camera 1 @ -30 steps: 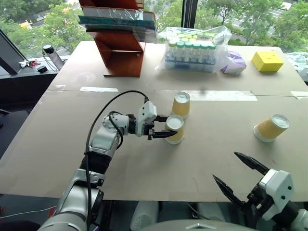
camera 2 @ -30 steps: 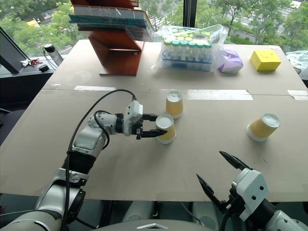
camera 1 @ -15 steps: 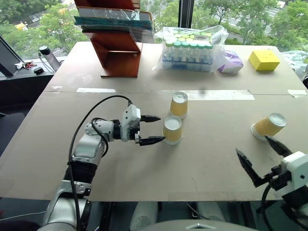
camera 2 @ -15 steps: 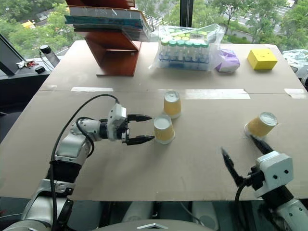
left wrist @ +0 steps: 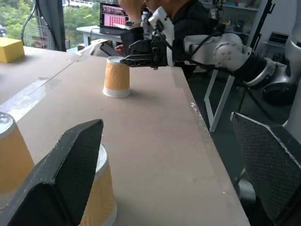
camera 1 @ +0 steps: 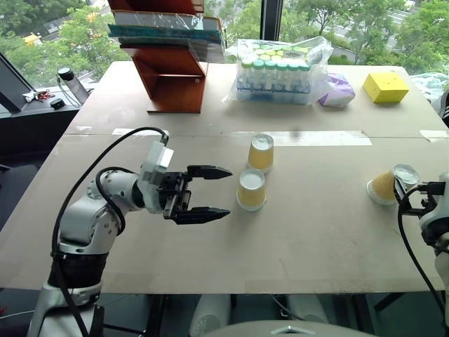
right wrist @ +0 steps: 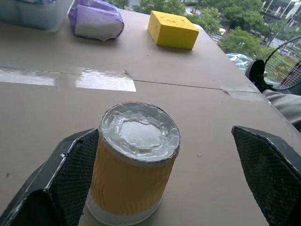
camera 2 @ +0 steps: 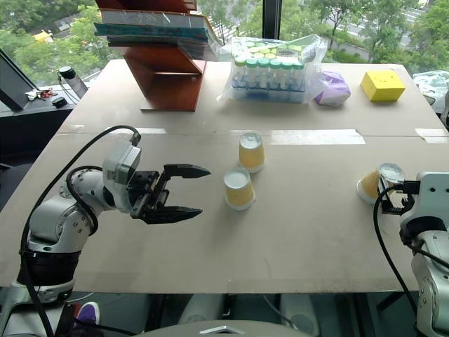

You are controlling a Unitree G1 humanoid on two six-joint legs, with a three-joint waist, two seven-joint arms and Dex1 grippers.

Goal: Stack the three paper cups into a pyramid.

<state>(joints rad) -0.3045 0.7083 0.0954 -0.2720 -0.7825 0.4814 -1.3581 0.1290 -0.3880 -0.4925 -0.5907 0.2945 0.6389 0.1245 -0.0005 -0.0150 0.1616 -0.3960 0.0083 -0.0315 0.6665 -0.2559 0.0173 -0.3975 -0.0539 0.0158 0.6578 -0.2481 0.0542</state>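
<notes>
Two paper cups stand upside down mid-table, white bases up: one farther (camera 1: 261, 152), one nearer (camera 1: 251, 189), close together. My left gripper (camera 1: 229, 191) hovers to their left, open and empty, its fingers pointing at the nearer cup with a gap between. The third paper cup (camera 1: 387, 184) stands upside down at the right. My right gripper (right wrist: 164, 136) is open just short of this cup (right wrist: 134, 162): the cup sits ahead of the wide-spread fingers (right wrist: 75, 160) and is not gripped. The left wrist view shows the right gripper (left wrist: 136, 59) at that cup (left wrist: 116, 77).
At the back stand a brown rack with books (camera 1: 175, 70), a bag of green-capped vials (camera 1: 280, 70), a purple pouch (camera 1: 340, 91) and a yellow box (camera 1: 389, 88). A person sits at a laptop (left wrist: 115, 14) beyond the table's right side.
My left gripper opened, let go of the nearer cup and drew back to the left and upward. My right gripper swung forward and right, bringing its open fingers close to the third cup.
</notes>
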